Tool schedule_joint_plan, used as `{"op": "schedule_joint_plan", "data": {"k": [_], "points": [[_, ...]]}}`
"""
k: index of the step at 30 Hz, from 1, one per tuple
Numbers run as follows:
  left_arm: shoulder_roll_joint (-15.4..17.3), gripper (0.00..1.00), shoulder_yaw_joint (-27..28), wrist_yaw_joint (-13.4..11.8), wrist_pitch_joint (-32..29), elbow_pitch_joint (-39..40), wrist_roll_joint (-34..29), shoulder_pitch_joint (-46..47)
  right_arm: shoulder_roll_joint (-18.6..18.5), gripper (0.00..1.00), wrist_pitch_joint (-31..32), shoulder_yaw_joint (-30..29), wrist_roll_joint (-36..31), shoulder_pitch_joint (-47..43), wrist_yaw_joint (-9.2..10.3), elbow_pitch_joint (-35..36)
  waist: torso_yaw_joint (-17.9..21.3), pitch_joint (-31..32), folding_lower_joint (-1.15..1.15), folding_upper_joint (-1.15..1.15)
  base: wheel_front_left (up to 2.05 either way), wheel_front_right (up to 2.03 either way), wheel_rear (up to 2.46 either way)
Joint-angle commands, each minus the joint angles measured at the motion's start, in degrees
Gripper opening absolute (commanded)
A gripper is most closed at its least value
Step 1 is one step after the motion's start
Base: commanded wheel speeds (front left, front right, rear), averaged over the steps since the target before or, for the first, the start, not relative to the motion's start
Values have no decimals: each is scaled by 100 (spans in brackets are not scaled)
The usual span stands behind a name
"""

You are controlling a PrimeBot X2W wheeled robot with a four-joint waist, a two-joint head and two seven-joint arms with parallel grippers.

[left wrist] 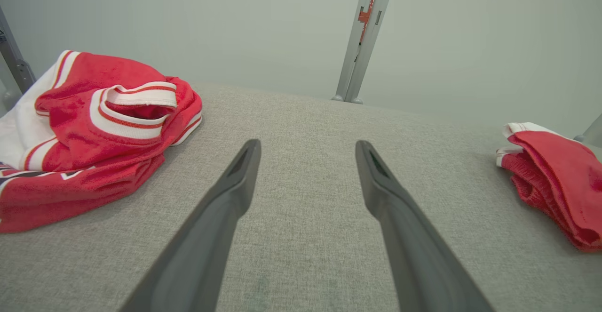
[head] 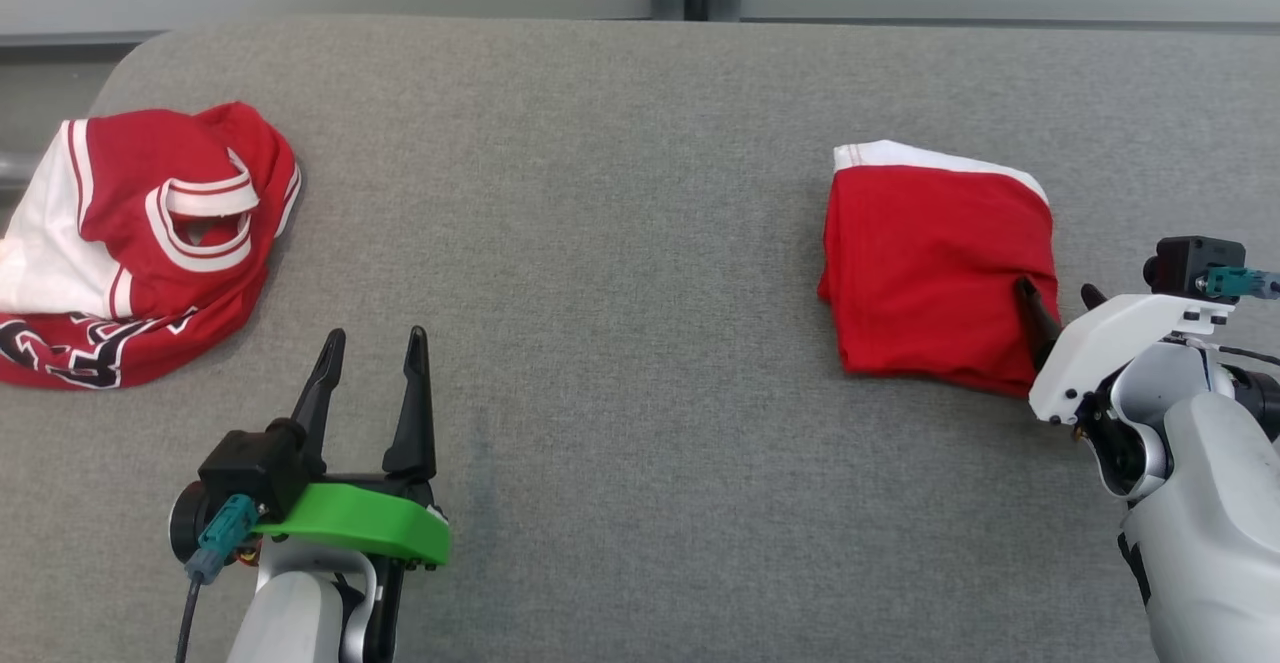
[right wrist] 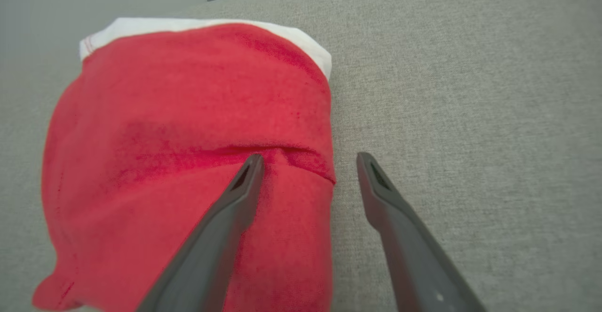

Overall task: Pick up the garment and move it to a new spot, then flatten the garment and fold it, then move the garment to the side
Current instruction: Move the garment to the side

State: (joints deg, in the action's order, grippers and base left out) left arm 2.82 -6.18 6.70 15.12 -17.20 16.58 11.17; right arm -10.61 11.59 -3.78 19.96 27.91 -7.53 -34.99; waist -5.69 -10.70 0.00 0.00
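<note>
**Head view.** Showing a folded red fabric garment with a white hem band (head: pixel 935 263), lying flat on the right half of a grey woven table surface (head: pixel 640 143). Showing the right gripper (head: pixel 1058 293) at the garment's near right corner, spread apart and gripping nothing, with one dark finger over the red cloth and the other over bare table. Showing the left gripper (head: pixel 375 338) at lower left, likewise spread and empty, near a crumpled red-and-white jersey with black lettering (head: pixel 150 243) and well apart from the folded garment.

**Left wrist view.** Looking along the parted left gripper (left wrist: pixel 305 145) over bare table (left wrist: pixel 301 114), with the jersey (left wrist: pixel 94 138) at left, the folded garment (left wrist: pixel 559 189) at the right edge, and a grey metal post (left wrist: pixel 362 39) beyond.

**Right wrist view.** Straddling the folded garment's (right wrist: pixel 188 114) right edge with the open right gripper (right wrist: pixel 308 159), left finger over cloth and right finger over table (right wrist: pixel 470 91). Not telling whether touching the fabric.
</note>
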Motion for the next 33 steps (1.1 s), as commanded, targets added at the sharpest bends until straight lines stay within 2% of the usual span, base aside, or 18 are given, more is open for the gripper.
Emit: {"op": "schedule_joint_plan", "data": {"k": [1, 9, 10, 11, 12, 15, 19, 26, 29, 33], "points": [[15, 100, 2, -7, 4, 21, 4, 99, 7, 100, 58, -67, -32, 84, 9, -89, -287, -309, 0, 0, 0, 0, 0], [14, 100, 9, -6, 4, 36, 30, 161, 59, 100, 635, -38, -234, 124, 9, -623, -309, -450, 0, 0, 0, 0, 0], [14, 100, 5, -8, 4, 35, 28, 164, 46, 75, 679, 17, -268, 127, 9, -639, -288, -453, 0, 0, 0, 0, 0], [14, 100, 5, -11, 4, 38, 21, 166, 5, 33, 730, 108, -310, 133, 9, -627, -248, -459, 0, 0, 0, 0, 0], [13, 100, 6, -7, 4, 47, 14, 171, -39, 0, 768, 219, -336, 151, 9, -595, -205, -469, 0, 0, 0, 0, 0], [15, 100, 25, -1, 4, 92, -36, 205, -259, 0, 843, 592, -395, 220, 11, -434, -45, -530, 0, 0, 0, 0, 0], [15, 100, 96, 19, 4, 183, -113, 267, -729, 0, 964, 1330, -467, 419, 16, -64, 283, -689, 0, 0, 0, 0, 0], [15, 100, 213, 51, 4, 596, -251, 494, -1828, 0, 979, 2834, -337, 947, 10, 629, 1028, -1119, 0, 0, 0, 0, 0], [16, 100, 244, 71, 4, 858, -202, 608, -2198, 0, 807, 3173, -285, 1181, 10, 683, 1305, -1336, 0, 0, 0, 0, 0], [20, 100, 249, 79, 3, 1232, -287, 759, -2565, 0, 405, 3258, -356, 1508, 10, 509, 1598, -1649, 0, 0, 0, 0, 0]]}}
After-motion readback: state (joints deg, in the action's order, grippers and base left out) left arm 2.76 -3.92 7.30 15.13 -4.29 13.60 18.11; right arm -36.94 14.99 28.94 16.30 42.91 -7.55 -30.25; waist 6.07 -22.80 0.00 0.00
